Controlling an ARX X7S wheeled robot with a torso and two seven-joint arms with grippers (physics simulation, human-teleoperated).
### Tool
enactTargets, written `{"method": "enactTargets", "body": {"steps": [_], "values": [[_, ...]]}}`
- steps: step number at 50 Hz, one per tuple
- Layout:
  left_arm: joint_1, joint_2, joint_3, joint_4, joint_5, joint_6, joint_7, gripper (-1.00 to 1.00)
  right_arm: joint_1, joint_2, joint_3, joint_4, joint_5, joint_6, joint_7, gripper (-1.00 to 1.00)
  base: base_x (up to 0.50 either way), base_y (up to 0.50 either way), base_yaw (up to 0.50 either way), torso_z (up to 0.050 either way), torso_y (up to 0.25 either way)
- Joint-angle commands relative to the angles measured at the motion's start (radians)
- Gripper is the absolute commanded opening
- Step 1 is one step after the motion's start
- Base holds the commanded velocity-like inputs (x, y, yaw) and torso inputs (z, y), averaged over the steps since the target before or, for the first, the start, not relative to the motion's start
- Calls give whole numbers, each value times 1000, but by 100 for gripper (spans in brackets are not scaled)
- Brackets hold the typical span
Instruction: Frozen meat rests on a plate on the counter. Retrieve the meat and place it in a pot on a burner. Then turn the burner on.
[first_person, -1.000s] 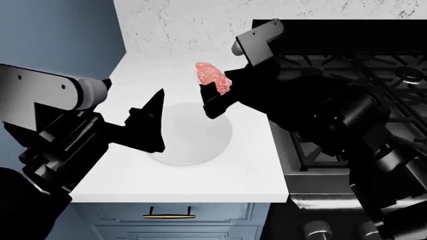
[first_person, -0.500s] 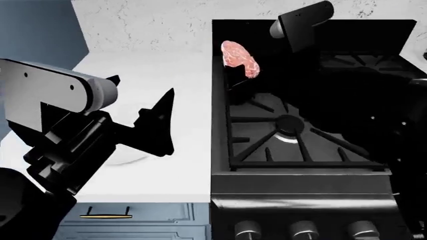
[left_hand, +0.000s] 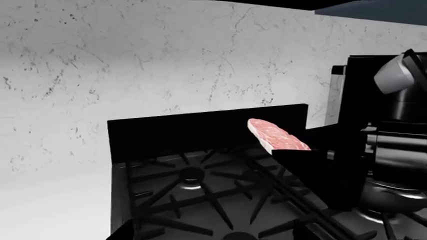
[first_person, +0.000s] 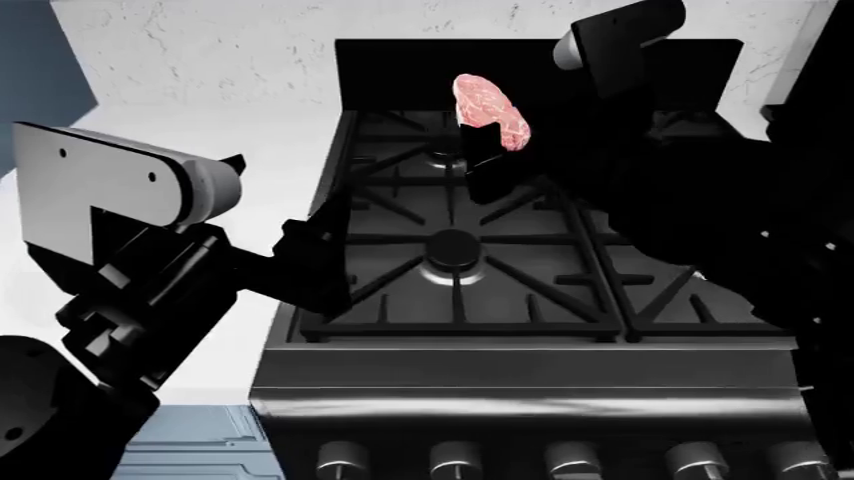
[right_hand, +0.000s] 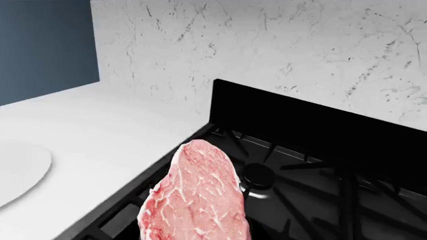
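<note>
My right gripper (first_person: 483, 145) is shut on the meat (first_person: 489, 110), a pink marbled slab held upright in the air over the stove's back left burner. The meat fills the near part of the right wrist view (right_hand: 197, 200) and also shows in the left wrist view (left_hand: 277, 137). The white plate (right_hand: 17, 170) lies bare on the white counter (right_hand: 100, 125). My left gripper (first_person: 327, 245) is open and empty at the stove's left edge. A shiny dark round shape (left_hand: 393, 192) behind the right arm may be the pot. In the head view the pot is hidden.
The black stove (first_person: 400, 360) has grates, a front left burner (first_person: 451, 248), a raised back panel (first_person: 400, 70) and a row of knobs (first_person: 454, 460) along its front. A speckled white wall (first_person: 240, 40) stands behind. My right arm covers the stove's right side.
The head view has swung right, from the counter to the stove. My right gripper has carried the meat from above the plate to above the stove's back left burner.
</note>
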Motion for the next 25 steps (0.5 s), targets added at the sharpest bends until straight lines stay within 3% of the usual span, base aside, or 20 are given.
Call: {"method": "enactTargets", "body": {"steps": [1, 25], "values": [[1, 3, 10, -8, 17, 5, 15, 100, 8, 1, -1, 2, -17, 1, -14, -100, 0, -500, 0, 0, 0], [8, -11, 9, 1, 13, 22, 16, 100, 16, 3, 0, -7, -10, 6, -4, -100, 0, -500, 0, 0, 0]]}}
